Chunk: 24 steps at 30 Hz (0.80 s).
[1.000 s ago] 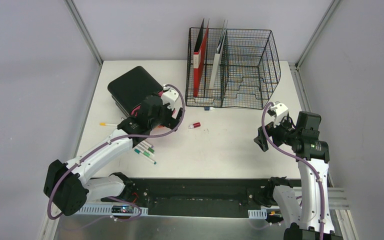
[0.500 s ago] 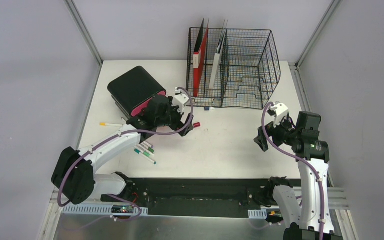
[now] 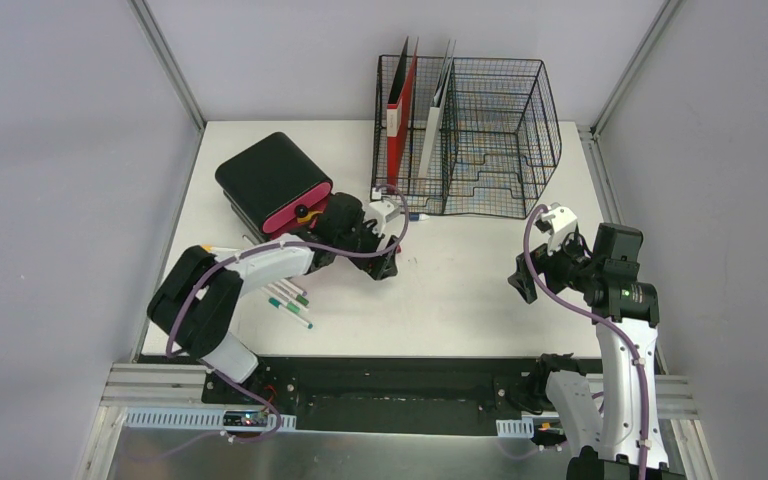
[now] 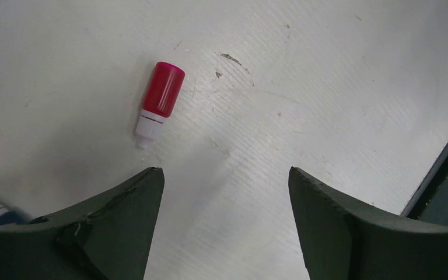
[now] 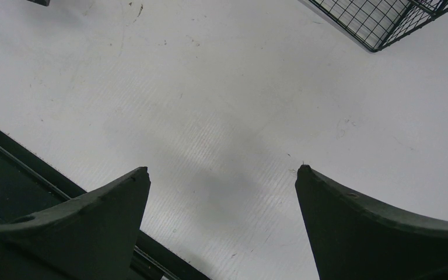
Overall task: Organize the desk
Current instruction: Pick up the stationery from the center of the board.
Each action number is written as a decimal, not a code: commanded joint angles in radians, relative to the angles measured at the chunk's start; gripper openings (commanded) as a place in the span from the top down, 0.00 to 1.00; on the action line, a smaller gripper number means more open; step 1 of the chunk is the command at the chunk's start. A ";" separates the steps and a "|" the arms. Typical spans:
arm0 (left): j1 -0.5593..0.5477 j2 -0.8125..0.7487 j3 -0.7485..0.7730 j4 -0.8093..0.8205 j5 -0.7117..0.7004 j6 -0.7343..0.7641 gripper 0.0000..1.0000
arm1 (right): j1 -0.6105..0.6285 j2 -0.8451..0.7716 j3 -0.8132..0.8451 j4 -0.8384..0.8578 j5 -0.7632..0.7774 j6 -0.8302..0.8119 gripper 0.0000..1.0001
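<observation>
while the left claw (image 4: 226, 172) hangs released, jaws wide, the red bottle (image 4: 158, 99) lies on the tabletop (image 4: 338, 81) just ahead and left of the gap, its long axis nearly in line with the reach, white tip nearest. the right claw (image 5: 221, 169), also released, is well apart.

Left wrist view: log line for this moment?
left gripper: open, empty | small red white-capped plastic bottle: lying on white desk, ungrasped | right gripper: open, empty

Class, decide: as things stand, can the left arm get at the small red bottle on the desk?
Probably yes: the left claw hangs open over the desk, the small red bottle lying unobstructed just off-centre.
</observation>
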 commanded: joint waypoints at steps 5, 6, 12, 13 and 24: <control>-0.006 0.128 0.112 0.079 -0.009 -0.011 0.22 | -0.007 -0.013 -0.002 0.007 -0.033 -0.019 0.01; -0.009 0.143 0.123 0.073 -0.021 -0.006 0.23 | -0.007 -0.013 -0.003 0.007 -0.034 -0.018 0.01; -0.027 0.195 0.176 0.045 -0.109 0.030 0.25 | -0.008 -0.014 -0.003 0.007 -0.034 -0.019 0.01; -0.029 0.198 0.183 0.032 -0.121 0.031 0.25 | -0.009 -0.013 -0.003 0.006 -0.035 -0.020 0.01; -0.033 0.291 0.296 -0.078 -0.175 0.113 0.48 | -0.010 -0.014 -0.003 0.006 -0.035 -0.020 0.01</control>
